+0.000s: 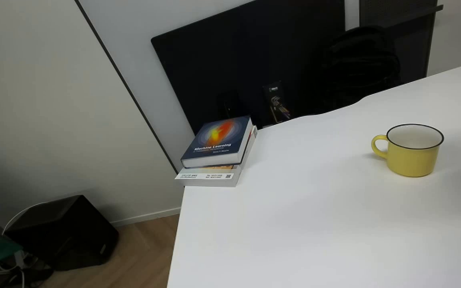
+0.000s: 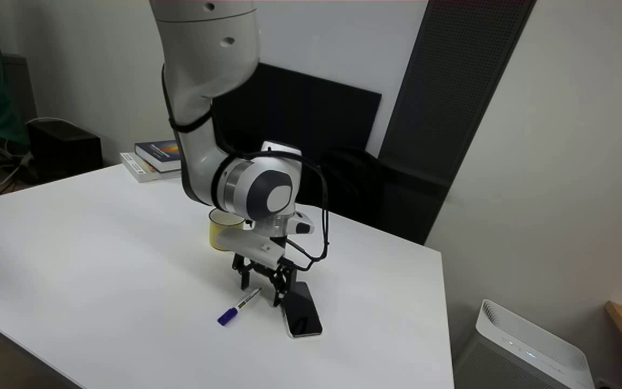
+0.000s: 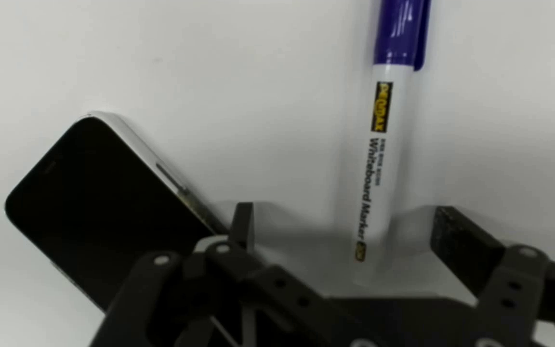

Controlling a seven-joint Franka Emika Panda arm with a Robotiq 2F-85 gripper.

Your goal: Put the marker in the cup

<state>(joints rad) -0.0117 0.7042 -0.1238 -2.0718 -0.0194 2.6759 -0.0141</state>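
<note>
Marker (image 3: 381, 144): one, purple cap, white barrel, lying on the white tabletop (image 1: 294, 236), outside the cup (image 1: 412, 160). Gripper (image 3: 344, 219) low over its plain end, fingers apart, one to either side of the barrel, bare white showing in both gaps. Wider gap on the side of the phone (image 3: 109, 207); the other finger stands nearer the barrel.

Phone: one, dark glass up, a long edge just beside the finger on its side; touching or not, I cannot tell. Tight there. From the marker's cap, bare white runs on to the tabletop's edge.

Cup: one, yellow, upright, dark rim, handle toward the stack of books (image 1: 210, 161). Bare tabletop between it and the wavy edge, and a broad stretch between handle and stack. In an exterior view the arm (image 2: 203, 167), one, hides part of it.

Books: two, at a corner of the tabletop. Upper book (image 1: 218, 140) blue, titled "Machine Learning"; lower book (image 1: 210, 183) pale, out at the very edge.

Past the edges: one broad black panel (image 1: 250, 60); one black backpack (image 1: 362, 64), partly in front of it, dim; one black box (image 1: 62, 236) on the wooden floor (image 1: 146, 244); one white vented unit (image 2: 529, 351).
</note>
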